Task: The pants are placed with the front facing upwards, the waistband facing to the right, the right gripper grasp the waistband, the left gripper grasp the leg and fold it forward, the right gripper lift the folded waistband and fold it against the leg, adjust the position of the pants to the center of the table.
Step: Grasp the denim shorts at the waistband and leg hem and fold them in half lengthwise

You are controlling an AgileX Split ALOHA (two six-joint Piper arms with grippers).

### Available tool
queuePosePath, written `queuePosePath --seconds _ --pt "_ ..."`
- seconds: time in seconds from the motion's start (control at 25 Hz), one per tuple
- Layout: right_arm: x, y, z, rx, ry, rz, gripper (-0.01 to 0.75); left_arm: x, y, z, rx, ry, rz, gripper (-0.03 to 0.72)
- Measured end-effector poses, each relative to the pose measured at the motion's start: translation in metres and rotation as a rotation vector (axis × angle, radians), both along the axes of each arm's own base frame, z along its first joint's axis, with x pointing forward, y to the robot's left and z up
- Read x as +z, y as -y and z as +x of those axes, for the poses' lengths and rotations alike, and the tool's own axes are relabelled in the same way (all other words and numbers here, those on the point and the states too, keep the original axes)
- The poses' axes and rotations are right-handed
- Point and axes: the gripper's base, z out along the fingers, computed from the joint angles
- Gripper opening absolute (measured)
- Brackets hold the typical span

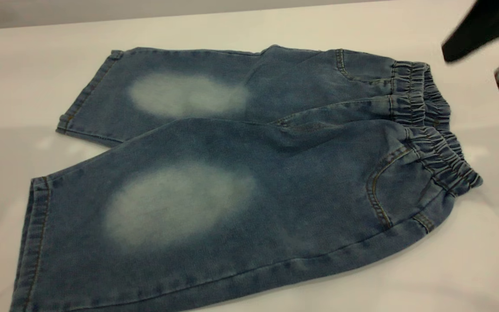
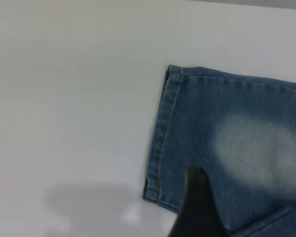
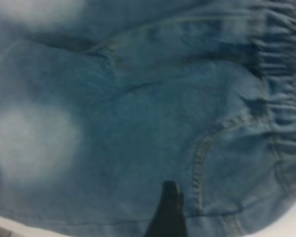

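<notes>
The blue denim pants [image 1: 241, 173] lie flat on the white table [image 1: 37, 78], front up, with both pale knee patches showing. The gathered waistband [image 1: 431, 130] is at the right, the leg hems at the left. My right gripper [image 1: 472, 69] hovers open above the table just beyond the far end of the waistband, holding nothing. In the right wrist view one dark finger [image 3: 167, 212] hangs over the pocket stitching near the waistband [image 3: 276, 98]. In the left wrist view my left gripper [image 2: 237, 217] is open above the far leg's hem [image 2: 163, 143], with only one finger [image 2: 197, 207] showing.
Bare white tabletop surrounds the pants, with wide room left of the hems [image 2: 64, 98] and a strip beyond the waistband [image 1: 492, 238]. The table's far edge [image 1: 145, 15] meets a grey background.
</notes>
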Motion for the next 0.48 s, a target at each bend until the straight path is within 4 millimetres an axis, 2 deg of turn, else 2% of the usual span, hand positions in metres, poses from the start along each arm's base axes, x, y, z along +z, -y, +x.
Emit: queuePosePath --seconds 0.48 --pt "-0.050 0.005 0.002 -0.041 -0.140 -0.047 0.573 0.000 0.000 0.000 0.000 -0.002 0.000 0.461"
